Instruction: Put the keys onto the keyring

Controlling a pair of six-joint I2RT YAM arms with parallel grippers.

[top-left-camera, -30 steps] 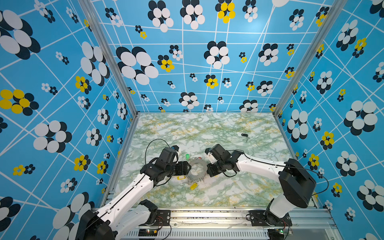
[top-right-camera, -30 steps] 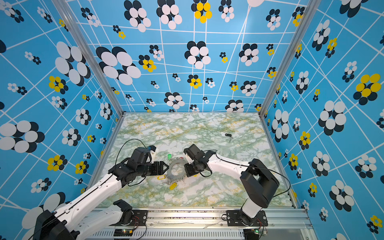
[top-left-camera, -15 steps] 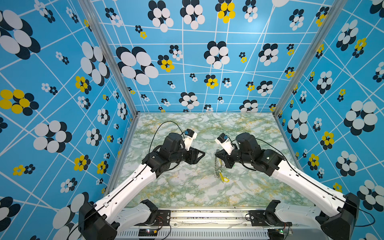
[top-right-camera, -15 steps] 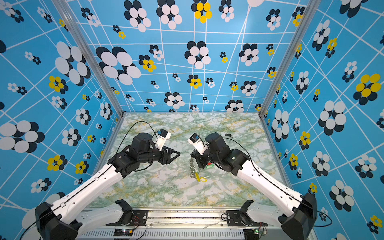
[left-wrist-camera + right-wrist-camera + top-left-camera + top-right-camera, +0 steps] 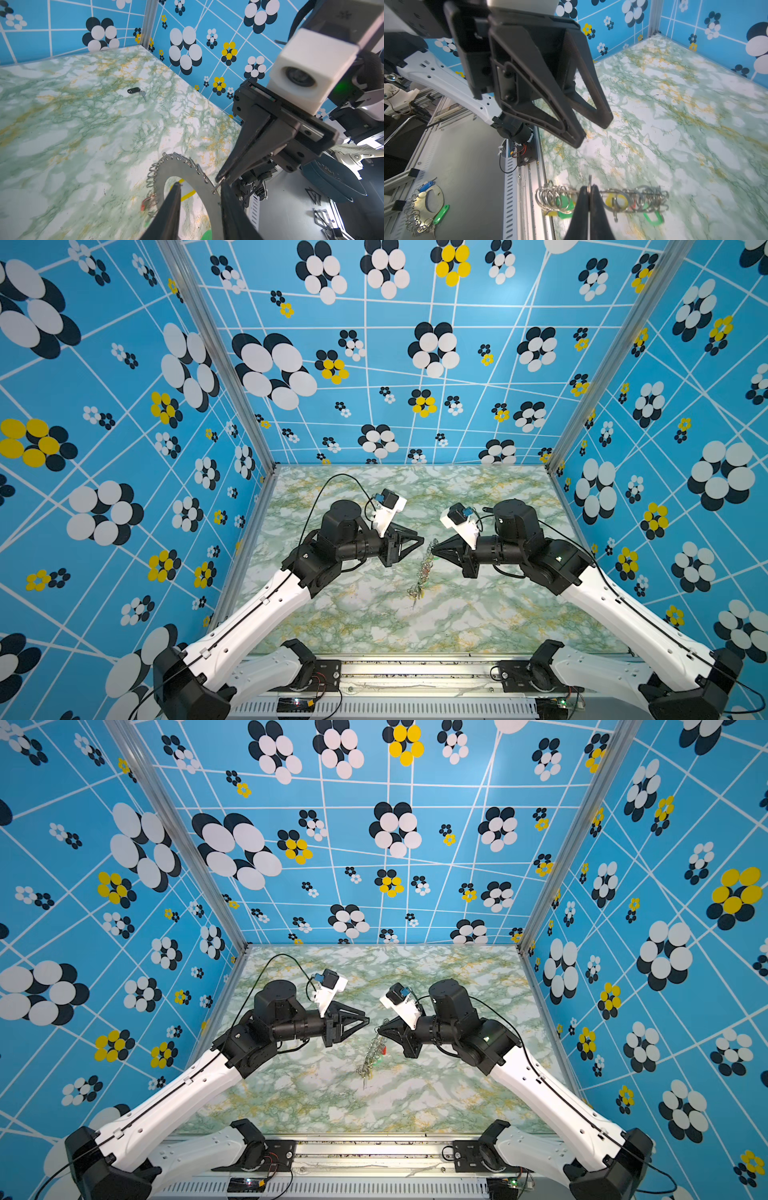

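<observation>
Keyring (image 5: 423, 572) now raised, hanging below right gripper (image 5: 433, 548) clamped on its rim; left gripper (image 5: 419, 540) opposite, jaws narrowed yet parted, empty; key (image 5: 136, 91) well beyond both, awaiting pickup

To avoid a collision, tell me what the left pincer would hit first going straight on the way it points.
Most likely the keyring, hanging from the shut right pincer: its grey disc lies just ahead of the tips of the left pincer. Depth is unclear.
</observation>
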